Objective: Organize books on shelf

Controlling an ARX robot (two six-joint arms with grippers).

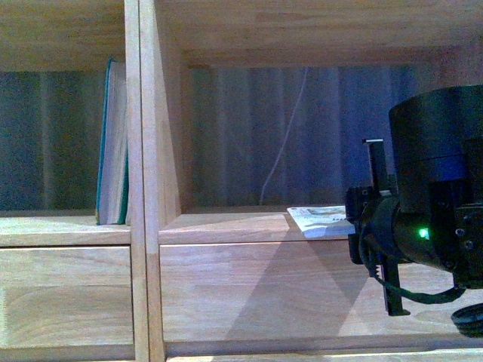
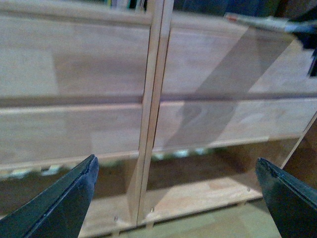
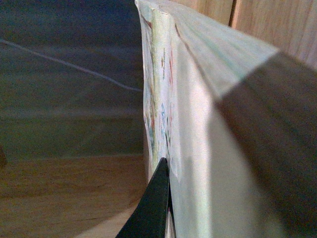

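Hovering before the drawer fronts of the shelf (image 1: 143,286), the left gripper (image 2: 176,162) has its jaws spread wide with nothing between them. The white paperback (image 1: 321,219) lies flat at the front edge of the right cubby's board. The right gripper (image 1: 361,217) is right at it, one finger (image 3: 153,203) touching the book, the other hidden, so I can't tell if it's gripped. The teal hardcover (image 1: 113,143) stands upright in the left cubby, against the divider.

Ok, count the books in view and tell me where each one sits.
2. The teal book stands upright in the left cubby; the white paperback lies flat in the right cubby. Others may be hidden.
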